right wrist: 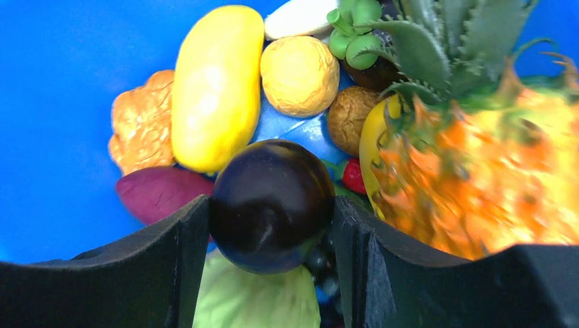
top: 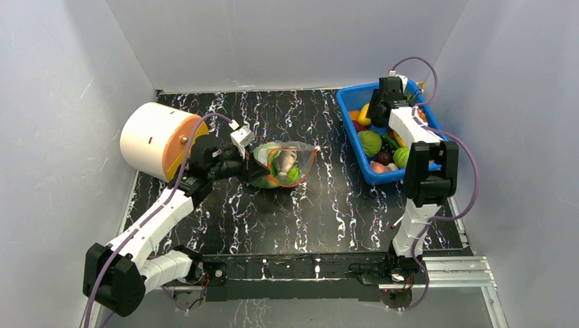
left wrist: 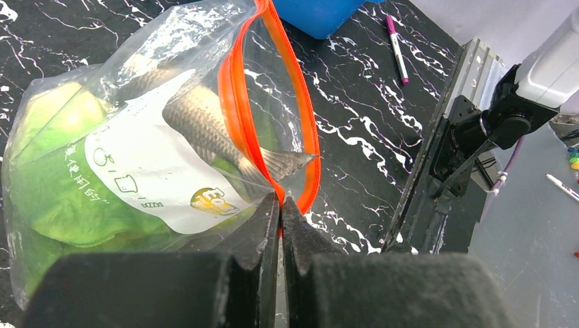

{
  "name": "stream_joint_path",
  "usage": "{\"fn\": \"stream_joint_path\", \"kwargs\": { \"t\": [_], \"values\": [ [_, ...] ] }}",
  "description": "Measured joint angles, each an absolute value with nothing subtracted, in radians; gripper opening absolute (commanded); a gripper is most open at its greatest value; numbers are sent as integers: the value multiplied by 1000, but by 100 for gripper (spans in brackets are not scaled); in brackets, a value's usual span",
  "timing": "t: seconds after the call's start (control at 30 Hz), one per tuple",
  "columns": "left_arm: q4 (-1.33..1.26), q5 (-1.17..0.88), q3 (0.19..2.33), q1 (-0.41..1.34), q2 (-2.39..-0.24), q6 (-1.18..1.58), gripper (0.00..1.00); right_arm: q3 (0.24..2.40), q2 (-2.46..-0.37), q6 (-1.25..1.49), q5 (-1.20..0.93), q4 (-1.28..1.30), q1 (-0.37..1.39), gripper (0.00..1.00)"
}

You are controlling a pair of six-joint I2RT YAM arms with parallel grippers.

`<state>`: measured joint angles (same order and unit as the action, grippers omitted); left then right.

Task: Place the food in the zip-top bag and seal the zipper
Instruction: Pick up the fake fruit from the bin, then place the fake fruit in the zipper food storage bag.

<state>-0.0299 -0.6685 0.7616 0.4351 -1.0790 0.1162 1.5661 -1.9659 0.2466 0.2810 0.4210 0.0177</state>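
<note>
The clear zip-top bag (top: 283,164) lies mid-table with its mouth open and its red-orange zipper (left wrist: 235,116) looped wide. Inside it are a green cabbage-like leaf (left wrist: 54,191) and a silvery toy fish (left wrist: 205,123). My left gripper (left wrist: 280,201) is shut on the zipper strip at the bag's near edge. In the blue bin (top: 355,92) at the back right, my right gripper (right wrist: 270,205) holds a dark purple round fruit (right wrist: 273,178), both fingers touching its sides. Around it lie more food: a yellow mango-like piece (right wrist: 215,89), a pineapple (right wrist: 478,157) and a pale whitish piece (right wrist: 300,17).
A big white-and-orange cylinder (top: 160,140) lies at the back left, close behind the left arm. A pink marker (left wrist: 397,48) rests on the black marbled table near the bin. A metal rail (top: 307,263) runs along the near edge. Grey walls enclose three sides.
</note>
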Motion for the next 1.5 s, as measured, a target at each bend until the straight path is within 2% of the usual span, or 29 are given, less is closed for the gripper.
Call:
{"fn": "stream_joint_path", "kwargs": {
  "t": [0.6, 0.87, 1.13, 1.5],
  "values": [
    [-78, -622, 745, 435, -1069, 224, 0, 1361, -1528, 306, 127, 486, 91, 37],
    [-76, -589, 775, 435, -1070, 320, 0, 1232, -1351, 399, -39, 434, 251, 37],
    [-83, -586, 787, 435, -1077, 403, 0, 1127, -1265, 498, -123, 376, 436, 37],
    [-94, -588, 793, 435, -1087, 442, 0, 991, -1193, 695, -189, 246, 587, 38]
  ]
}}
